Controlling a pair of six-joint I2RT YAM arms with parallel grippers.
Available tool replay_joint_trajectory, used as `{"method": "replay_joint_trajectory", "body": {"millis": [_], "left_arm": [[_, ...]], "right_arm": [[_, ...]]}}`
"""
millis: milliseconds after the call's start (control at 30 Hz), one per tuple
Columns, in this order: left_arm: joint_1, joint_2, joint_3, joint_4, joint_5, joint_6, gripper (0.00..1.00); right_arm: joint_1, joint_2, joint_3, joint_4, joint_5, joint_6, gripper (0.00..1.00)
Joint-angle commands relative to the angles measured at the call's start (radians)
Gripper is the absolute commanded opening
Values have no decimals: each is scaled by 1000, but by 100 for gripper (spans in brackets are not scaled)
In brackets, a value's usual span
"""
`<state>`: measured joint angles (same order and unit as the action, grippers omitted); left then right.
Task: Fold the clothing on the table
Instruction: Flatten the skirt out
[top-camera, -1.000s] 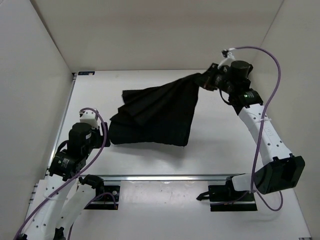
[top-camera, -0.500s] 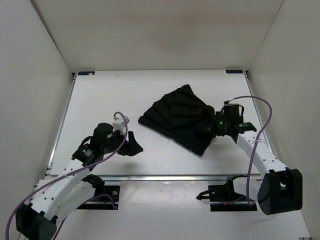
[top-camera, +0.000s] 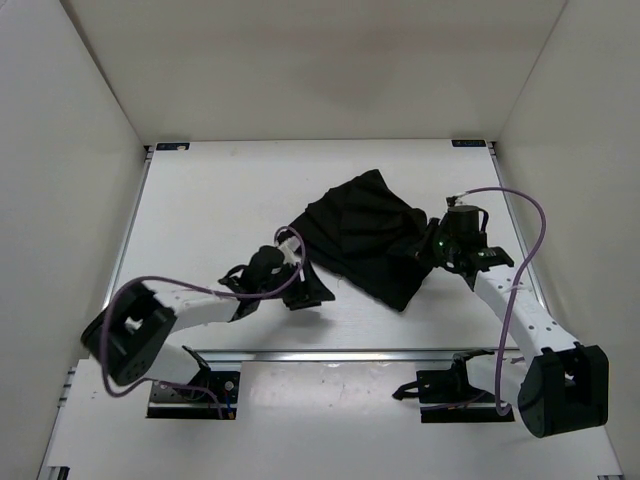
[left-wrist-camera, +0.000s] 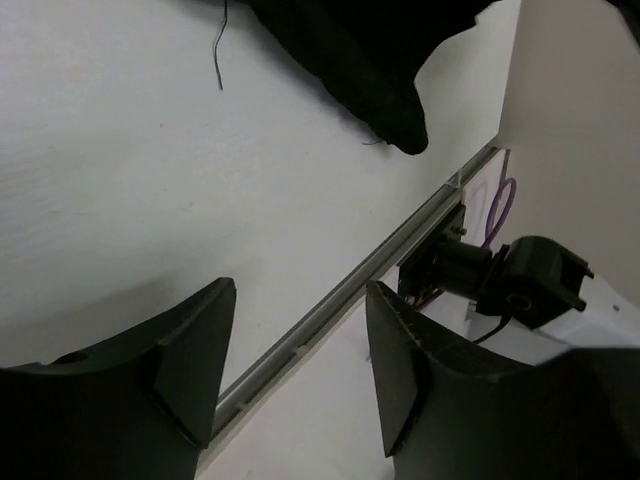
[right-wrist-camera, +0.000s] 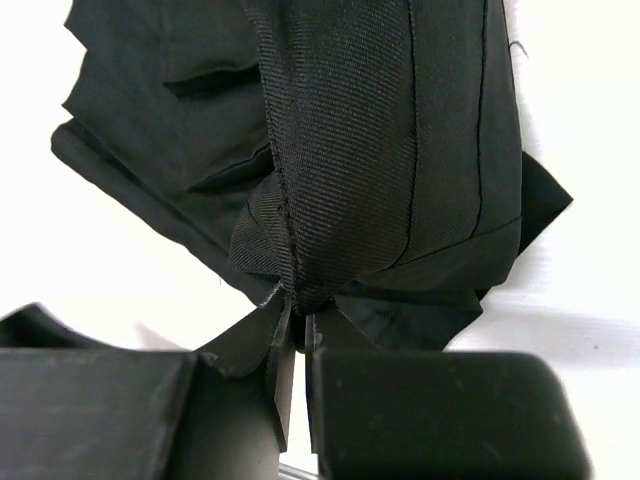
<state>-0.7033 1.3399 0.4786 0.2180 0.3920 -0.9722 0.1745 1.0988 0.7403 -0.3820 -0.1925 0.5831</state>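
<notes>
Now, the clothing (top-camera: 355, 230) lies bunched on the bench (top-camera: 200, 200), a little toward 3 o'clock of centre. At its 3 o'clock edge the right tool (right-wrist-camera: 295, 318) is pressed together on a gathered hem. Off its 7 o'clock side the left tool (left-wrist-camera: 300, 300) stands spread over bare bench, clear of the cloth and holding nothing. A clean fold probably needs that near corner pinched first. Both tools should then draw apart to flatten the pleats.
</notes>
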Motion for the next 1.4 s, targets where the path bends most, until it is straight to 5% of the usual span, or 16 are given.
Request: {"method": "replay_joint_trajectory", "body": {"millis": [0,300,633,700,767,967,1267,1300,1367], "left_arm": [[-93,140,72,236,-45,-216,67],[-240,413,267,319,-169,-425,72],[-312,665,515,191,-153,-477,71],[-318,714,543,205,-118,-485,57],[-317,731,540,204,-93,-473,27],[-178,538,292,146,-24,-280,2],[292,116,232,-500,-48,304,13],[316,96,254,-555,-57,346,17],[327,82,281,-624,-71,414,43]], "right_arm": [[-23,-43,-7,63,-13,0,0],[-33,-57,-24,51,47,-31,0],[-20,-97,-74,104,24,-26,0],[-42,-119,-74,106,21,-28,0],[-58,-131,-87,107,10,-37,0],[-49,-168,-99,83,-44,-42,0],[6,-281,-232,69,-232,14,0],[20,-281,-239,48,-232,5,0],[31,-251,-234,12,-257,-14,0]]}}
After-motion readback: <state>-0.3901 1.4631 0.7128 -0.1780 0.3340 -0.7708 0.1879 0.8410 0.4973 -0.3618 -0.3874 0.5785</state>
